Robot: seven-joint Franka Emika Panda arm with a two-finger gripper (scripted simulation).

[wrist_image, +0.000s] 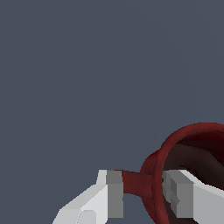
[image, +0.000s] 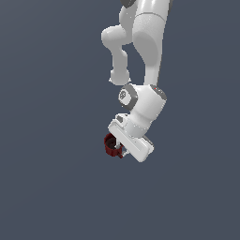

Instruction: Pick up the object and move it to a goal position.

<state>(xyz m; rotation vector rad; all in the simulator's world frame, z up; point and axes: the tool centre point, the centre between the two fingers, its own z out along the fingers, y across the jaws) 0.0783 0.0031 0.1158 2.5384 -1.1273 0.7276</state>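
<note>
The dark red mug (image: 110, 144) hangs tilted at the tip of my gripper (image: 120, 151), on the exterior view's left of the white hand. In the wrist view the mug (wrist_image: 192, 153) shows its dark inside and red rim. My gripper (wrist_image: 144, 192) is shut on the mug's side by the handle: one fingertip (wrist_image: 113, 194) is outside it, and the other fingertip (wrist_image: 178, 197) reaches inside the rim. Most of the mug's body is cut off by the edge of the wrist view.
The white arm (image: 147, 42) comes down from the top of the exterior view. Around it there is only a plain dark grey-blue surface (image: 51, 140), with no other objects or edges in view.
</note>
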